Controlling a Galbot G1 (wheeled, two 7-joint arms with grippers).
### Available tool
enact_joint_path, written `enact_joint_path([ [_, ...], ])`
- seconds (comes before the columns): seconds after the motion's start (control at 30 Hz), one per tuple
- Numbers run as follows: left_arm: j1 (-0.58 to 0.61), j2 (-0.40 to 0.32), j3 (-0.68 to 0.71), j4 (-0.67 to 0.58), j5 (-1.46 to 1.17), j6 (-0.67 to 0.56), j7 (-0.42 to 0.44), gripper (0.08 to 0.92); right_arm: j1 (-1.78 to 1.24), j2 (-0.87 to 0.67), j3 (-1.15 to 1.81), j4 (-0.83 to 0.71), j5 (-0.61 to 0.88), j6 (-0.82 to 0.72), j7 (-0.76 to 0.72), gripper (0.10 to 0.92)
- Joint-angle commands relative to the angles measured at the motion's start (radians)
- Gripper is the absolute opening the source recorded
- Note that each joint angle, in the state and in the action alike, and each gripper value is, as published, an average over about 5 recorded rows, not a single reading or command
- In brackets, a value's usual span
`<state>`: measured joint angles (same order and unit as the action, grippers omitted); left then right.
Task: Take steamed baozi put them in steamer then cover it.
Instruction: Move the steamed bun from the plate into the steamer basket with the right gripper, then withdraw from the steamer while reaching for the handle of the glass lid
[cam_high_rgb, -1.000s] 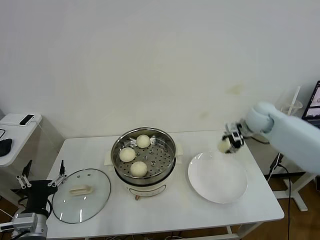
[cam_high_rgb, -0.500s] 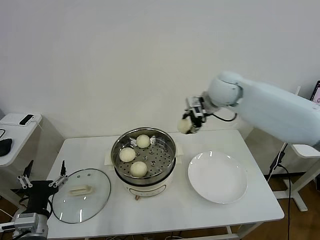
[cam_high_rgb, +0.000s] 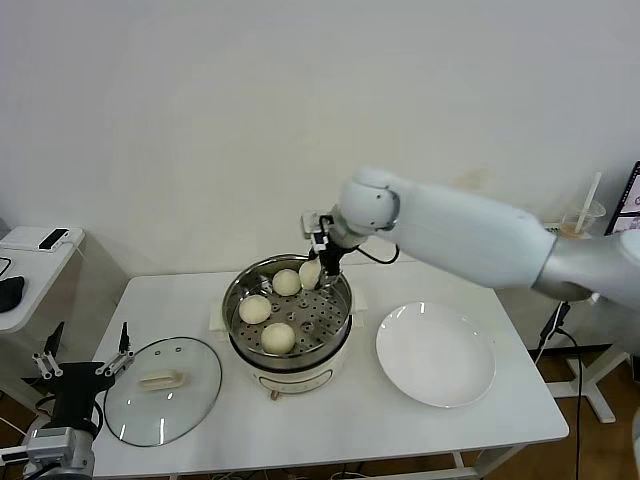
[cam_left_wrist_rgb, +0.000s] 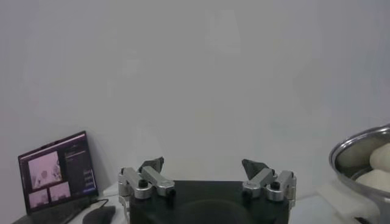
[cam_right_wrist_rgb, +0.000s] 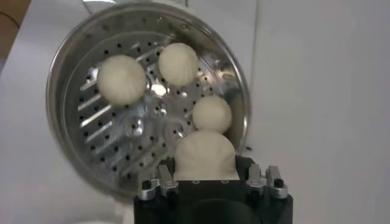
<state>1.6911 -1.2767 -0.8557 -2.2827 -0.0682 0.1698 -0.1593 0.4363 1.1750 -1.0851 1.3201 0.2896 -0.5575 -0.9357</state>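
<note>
The left tool (cam_high_rgb: 85, 362) is hanging idle at the near corner of the bench (cam_high_rgb: 480, 420), jaws spread wide on nothing, beside the glass cover (cam_high_rgb: 162, 391). Farther in, three baozi (cam_high_rgb: 277, 337) are sitting in the steamer (cam_high_rgb: 245, 345). Over its far rim the right tool (cam_high_rgb: 320, 262) is pinching a fourth bun (cam_right_wrist_rgb: 205, 155) by its flanks; it looks soft, light and easily dented, so a gentle side grip suits it.
</note>
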Motion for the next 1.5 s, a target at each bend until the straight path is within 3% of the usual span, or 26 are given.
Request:
enact_joint_path([
  [0.03, 0.000, 0.000, -0.001, 0.007, 0.002, -0.002, 0.000, 0.823, -0.082, 0.080, -0.015, -0.062, -0.029, -0.026, 0.013, 0.619],
  [0.7, -0.008, 0.005, 0.000, 0.014, 0.001, -0.003, 0.000, 0.823, -0.116, 0.071, -0.009, -0.066, -0.092, -0.019, 0.007, 0.629],
  [0.93, -0.010, 0.001, 0.001, 0.013, 0.000, -0.003, 0.000, 0.823, -0.090, 0.032, 0.018, -0.027, -0.090, -0.017, 0.013, 0.801],
  [1.13, -0.015, -0.001, 0.007, 0.014, 0.000, -0.002, 0.001, 0.823, -0.057, -0.076, 0.065, 0.124, -0.049, -0.001, 0.026, 0.822],
  [1.27, -0.021, -0.003, 0.015, 0.018, 0.001, -0.001, 0.003, 0.823, -0.078, -0.184, 0.117, 0.256, -0.014, -0.021, 0.141, 0.823],
  [1.5, -0.030, -0.011, 0.039, 0.027, 0.013, -0.004, 0.002, 0.823, -0.392, -0.343, 0.366, 0.438, 0.051, 0.046, 0.622, 0.823],
])
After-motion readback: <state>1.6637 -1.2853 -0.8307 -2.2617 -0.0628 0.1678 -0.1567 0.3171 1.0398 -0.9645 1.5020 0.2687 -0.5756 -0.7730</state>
